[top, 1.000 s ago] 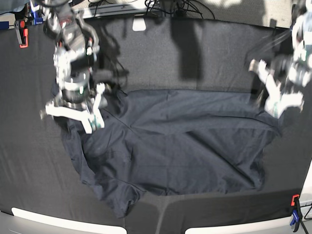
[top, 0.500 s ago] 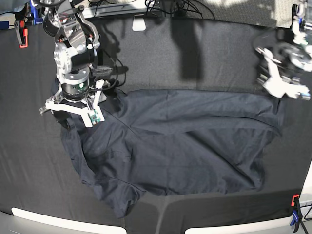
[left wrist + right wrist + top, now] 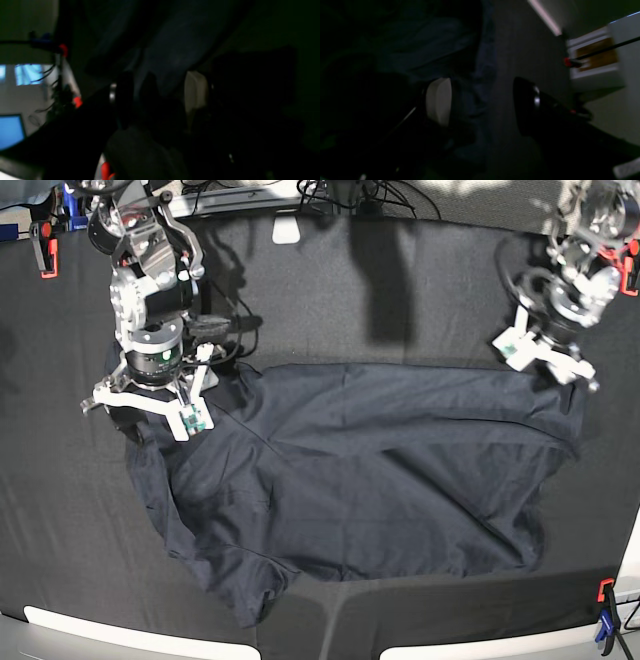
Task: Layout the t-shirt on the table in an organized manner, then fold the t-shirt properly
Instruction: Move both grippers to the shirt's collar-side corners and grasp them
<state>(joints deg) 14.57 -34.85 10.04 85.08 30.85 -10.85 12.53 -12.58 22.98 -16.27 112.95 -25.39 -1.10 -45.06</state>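
Note:
The dark navy t-shirt (image 3: 370,470) lies spread across the black table (image 3: 400,300), its near left part bunched in folds. My right gripper (image 3: 140,415) hangs open over the shirt's far left edge. In the right wrist view the right gripper (image 3: 482,105) has a white pad (image 3: 438,100) and a dark finger (image 3: 525,107) wide apart, straddling the shirt's edge (image 3: 480,75). My left gripper (image 3: 545,365) stands open just above the shirt's far right corner. Through the left wrist camera the left gripper (image 3: 160,95) holds nothing, with the shirt's cloth (image 3: 170,50) beyond it.
Orange clamps sit at the far left corner (image 3: 45,250) and the near right corner (image 3: 605,610). Cables and a white block (image 3: 285,230) lie along the far edge. The pale front edge (image 3: 100,625) runs along the bottom.
The left gripper has opened, let go of the shirt's right corner and moved down. The right gripper has barely moved and stayed open.

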